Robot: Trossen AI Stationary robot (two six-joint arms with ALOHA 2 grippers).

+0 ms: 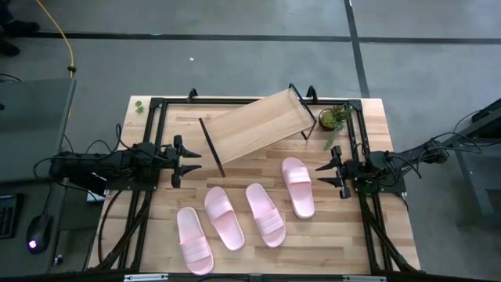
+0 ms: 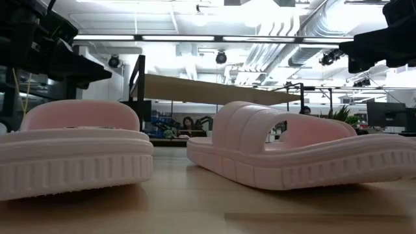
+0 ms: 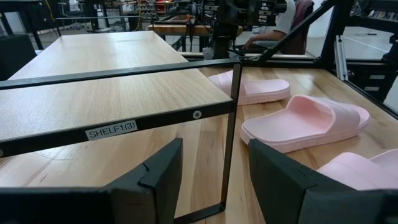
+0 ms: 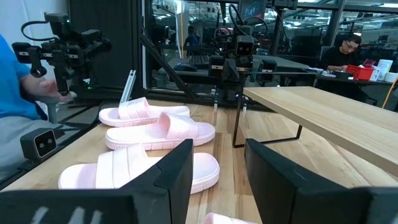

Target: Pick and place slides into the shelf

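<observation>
The table point(image 1: 376, 235) is filling the middle of the high view, carrying the shelf point(image 1: 258, 125), which is sitting tilted in the upper centre. Four pale pink slides point(image 1: 194, 240) point(image 1: 224, 218) point(image 1: 265, 214) point(image 1: 298, 186) are lying in a slanting row below it, straps up. A small plant point(image 1: 335, 118) is standing at the shelf's right end. The left gripper point(image 1: 190, 161) and right gripper point(image 1: 322, 175) are hovering at the table's sides, fingers spread and holding nothing.
</observation>
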